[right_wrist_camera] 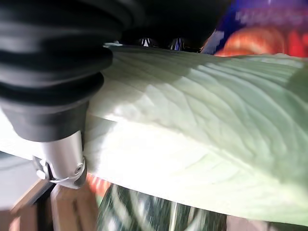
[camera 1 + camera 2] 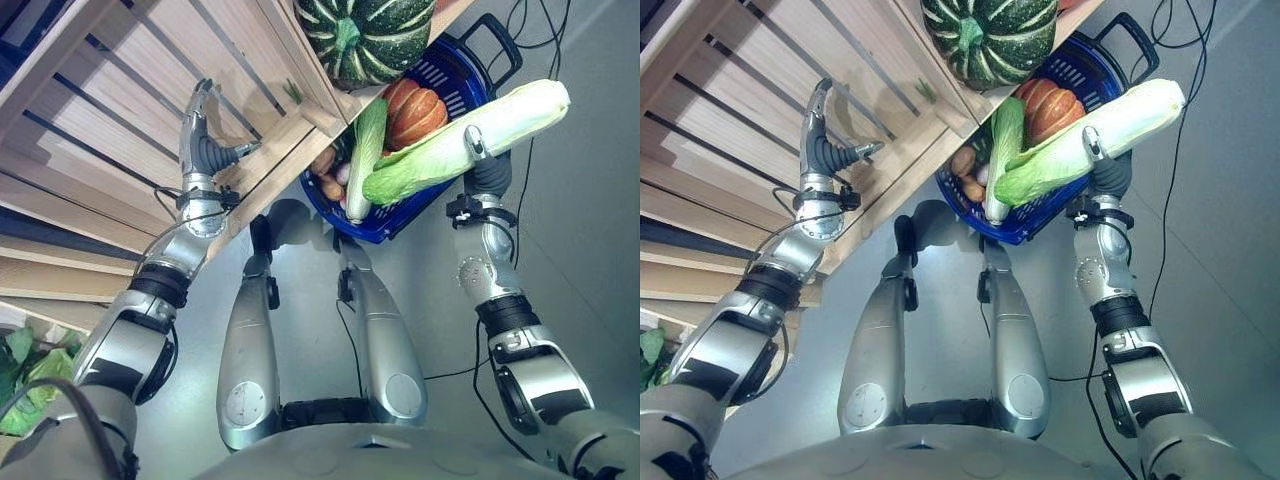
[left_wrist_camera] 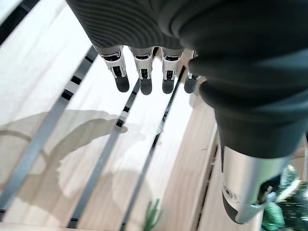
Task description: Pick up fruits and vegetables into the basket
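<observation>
Gripping napa cabbage (image 2: 470,135) mid-length, right hand (image 2: 482,160) curled round it | long, leafy, crushable | basket (image 2: 445,75) at 11 o'clock | left hand (image 2: 200,140) fingers straight, idle

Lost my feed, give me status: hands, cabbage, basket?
Right hand gripping the long cabbage over the blue basket. Left hand open above the wooden slats. Orange pumpkin already in basket.

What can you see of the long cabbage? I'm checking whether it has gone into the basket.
The napa cabbage is long, pale green to whitish, with ribbed, veined leaves and a darker leafy end. It lies tilted across the blue basket, its leafy end over the basket's contents and its pale end sticking out past the rim. The right robot hand grips it near the middle, thumb curled over it. It is not released yet.
</observation>
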`<state>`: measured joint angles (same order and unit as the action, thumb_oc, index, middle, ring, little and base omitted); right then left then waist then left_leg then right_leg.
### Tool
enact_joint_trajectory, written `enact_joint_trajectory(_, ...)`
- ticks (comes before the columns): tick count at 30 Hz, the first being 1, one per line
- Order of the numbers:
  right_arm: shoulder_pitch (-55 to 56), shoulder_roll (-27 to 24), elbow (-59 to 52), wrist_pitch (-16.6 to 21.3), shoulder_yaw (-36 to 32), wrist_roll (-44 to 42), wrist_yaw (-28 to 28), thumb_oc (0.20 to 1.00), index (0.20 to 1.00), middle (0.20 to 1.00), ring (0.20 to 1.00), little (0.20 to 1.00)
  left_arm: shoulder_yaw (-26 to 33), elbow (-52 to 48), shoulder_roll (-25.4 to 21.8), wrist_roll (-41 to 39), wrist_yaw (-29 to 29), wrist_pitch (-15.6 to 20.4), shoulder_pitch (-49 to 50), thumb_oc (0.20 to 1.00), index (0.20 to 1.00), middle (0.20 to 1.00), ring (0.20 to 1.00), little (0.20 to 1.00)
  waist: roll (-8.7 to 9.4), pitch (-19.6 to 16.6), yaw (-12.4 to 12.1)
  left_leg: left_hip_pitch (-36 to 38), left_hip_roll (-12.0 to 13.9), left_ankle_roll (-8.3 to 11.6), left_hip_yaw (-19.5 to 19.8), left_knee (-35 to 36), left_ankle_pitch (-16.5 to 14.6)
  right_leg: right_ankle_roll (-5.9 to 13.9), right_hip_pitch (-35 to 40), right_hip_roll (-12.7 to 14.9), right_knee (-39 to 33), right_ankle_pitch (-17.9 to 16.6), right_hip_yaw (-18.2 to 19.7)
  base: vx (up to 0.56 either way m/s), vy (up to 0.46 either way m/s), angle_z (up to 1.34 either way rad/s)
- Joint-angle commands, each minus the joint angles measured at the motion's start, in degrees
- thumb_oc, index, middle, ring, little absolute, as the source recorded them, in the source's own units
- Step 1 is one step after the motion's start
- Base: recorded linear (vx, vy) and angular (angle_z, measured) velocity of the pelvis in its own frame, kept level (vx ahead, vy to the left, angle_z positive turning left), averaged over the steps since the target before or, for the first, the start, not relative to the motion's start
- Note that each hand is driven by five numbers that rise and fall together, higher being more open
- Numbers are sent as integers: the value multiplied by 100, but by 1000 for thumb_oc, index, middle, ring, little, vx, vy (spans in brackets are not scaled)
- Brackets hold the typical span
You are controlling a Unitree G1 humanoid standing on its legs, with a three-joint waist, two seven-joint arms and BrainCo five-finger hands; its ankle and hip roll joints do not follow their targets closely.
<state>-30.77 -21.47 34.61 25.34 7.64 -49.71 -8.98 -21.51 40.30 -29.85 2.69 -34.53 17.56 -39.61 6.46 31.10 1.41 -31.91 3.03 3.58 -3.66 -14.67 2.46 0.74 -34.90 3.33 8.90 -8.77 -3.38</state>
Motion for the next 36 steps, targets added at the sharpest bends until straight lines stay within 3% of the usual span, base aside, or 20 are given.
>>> enact_joint_trajectory(1, -223, -550, 117, 224, -244, -391, -117, 200, 200, 200, 200, 200, 188, 173, -2, -142, -48, 272, -286, 1000, 1000, 1000, 1000, 1000, -293, -131, -27, -132, -185, -28, 91, 374, -20, 405, 14, -31, 643, 707, -493, 4, -65, 2)
enact_joint_trajectory(6, -965, -764, 1750, -107, -242, -564, 141, 200, 200, 200, 200, 200, -42, 579, 20, -322, 106, 294, -619, 1000, 1000, 1000, 1000, 1000, -491, -131, -126, -347, -229, -33, 152, 269, -26, 386, -224, 5, 781, 737, -532, 6, -68, 1)
enact_joint_trajectory(13, -1765, -1007, 3151, -496, 12, -439, 397, 200, 200, 200, 200, 200, -295, 784, 111, -524, 157, 484, -754, 1000, 1000, 1000, 1000, 1000, -823, -131, -258, -647, -295, -24, 208, 111, -36, 347, -536, 81, 991, 843, -609, 6, -21, -2)
enact_joint_trajectory(22, -2356, -954, 3454, -758, 297, 86, 271, 200, 200, 200, 200, 200, -552, 451, 245, -608, 68, 403, -721, 1000, 1000, 1000, 1000, 1000, -1087, -131, -379, -981, -344, -19, 266, -32, 4, 302, -861, 121, 1239, 940, -659, 6, -2, 2)
enact_joint_trajectory(27, -2572, -955, 3513, -1175, 375, 316, 50, 200, 200, 200, 200, 200, -591, 345, 255, -602, 85, 387, -722, 1000, 1000, 1000, 1000, 1000, -1119, -131, -428, -1070, -347, -13, 264, -103, 18, 302, -953, 133, 1328, 945, -676, 10, -2, 3)
enact_joint_trajectory(28, -2702, -991, 3625, -1500, 398, 376, -47, 200, 200, 200, 200, 200, -598, 332, 264, -604, 100, 396, -735, 1000, 1000, 1000, 1000, 1000, -1131, -131, -457, -1113, -345, -14, 281, -144, 20, 299, -1002, 143, 1379, 947, -686, 21, -5, 4)
enact_joint_trajectory(29, -2770, -1000, 3704, -1666, 423, 370, -102, 464, 464, 464, 464, 464, -612, 341, 290, -600, 91, 411, -741, 1000, 1000, 1000, 1000, 1000, -1142, -131, -474, -1129, -349, -15, 297, -166, 16, 293, -1026, 150, 1412, 953, -689, 0, 0, 0)
enact_joint_trajectory(30, -2787, -1003, 3727, -1707, 424, 367, -111, 545, 545, 545, 545, 545, -613, 342, 293, -600, 90, 416, -741, 1000, 1000, 1000, 1000, 1000, -1145, -131, -478, -1136, -348, -16, 300, -175, 14, 292, -1034, 152, 1425, 956, -691, 0, 0, 0)
enact_joint_trajectory(31, -2823, -1011, 3787, -1825, 417, 387, -141, 925, 925, 925, 925, 925, -614, 339, 295, -602, 102, 430, -734, 1000, 1000, 1000, 1000, 1000, -1151, -131, -494, -1150, -345, -18, 306, -198, 12, 290, -1053, 158, 1459, 961, -696, 0, 0, 0)
enact_joint_trajectory(32, -2905, -1033, 3892, -1977, 442, 397, -196, 1000, 1000, 1000, 1000, 1000, -624, 316, 292, -605, 109, 429, -750, 1000, 1000, 1000, 1000, 1000, -1162, -131, -519, -1184, -340, -23, 320, -228, 7, 286, -1103, 167, 1511, 964, -700, 30, -5, 2)
enact_joint_trajectory(36, -3005, -1045, 4051, -2261, 472, 364, -272, 1000, 1000, 1000, 1000, 1000, -675, 232, 290, -622, 74, 389, -752, 1000, 1000, 1000, 1000, 1000, -1177, -131, -556, -1257, -342, -40, 365, -275, 8, 274, -1194, 164, 1589, 966, -695, 17, -1, 5)
